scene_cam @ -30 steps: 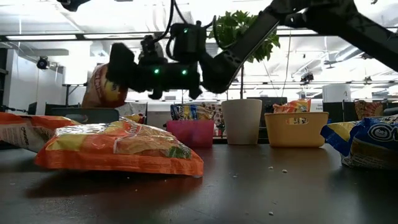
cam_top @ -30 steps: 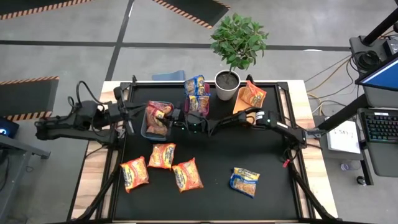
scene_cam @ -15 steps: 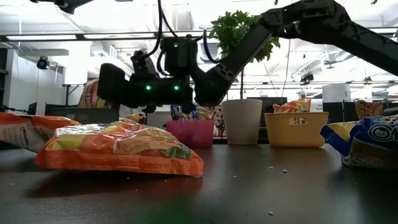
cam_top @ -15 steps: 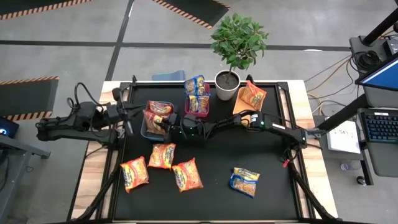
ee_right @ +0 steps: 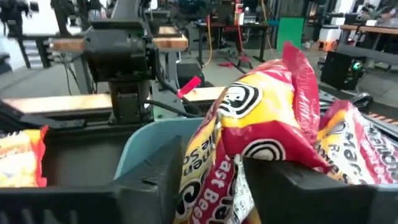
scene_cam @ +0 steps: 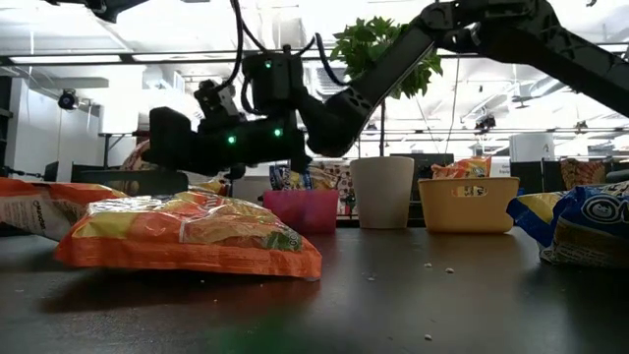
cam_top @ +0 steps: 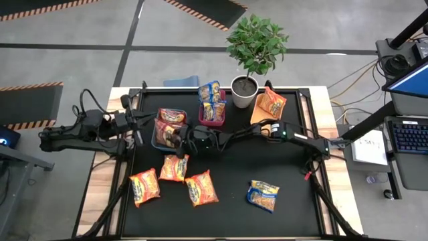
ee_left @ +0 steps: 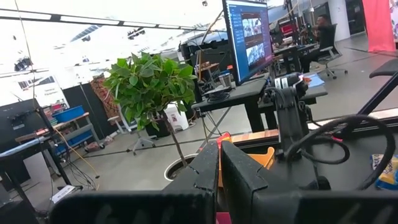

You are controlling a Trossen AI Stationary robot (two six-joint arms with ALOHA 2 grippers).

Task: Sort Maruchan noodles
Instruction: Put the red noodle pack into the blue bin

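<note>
Dropping a red packet (ee_right: pixel 261 149) into the teal bin (cam_top: pixel 159 137) looks like the step in hand. Our right end effector (cam_top: pixel 175 139) reaches across the counter (cam_top: pixel 287 167) to that bin's near edge, its fingers pinched on the red packet, which hangs over the bin where another red packet (cam_top: pixel 170 117) already lies. Next we judge it must spread its fingers over the bin, then lift clear.

Our left end effector (ee_left: pixel 219 171) waits beside the counter's left edge with its fingers nearly touching and nothing between them.

Three orange packets (cam_top: pixel 175 167) and a blue packet (cam_top: pixel 262 195) lie loose on the counter. The red bin (cam_top: pixel 212 112) and orange bin (cam_top: pixel 257 110) hold others.
</note>
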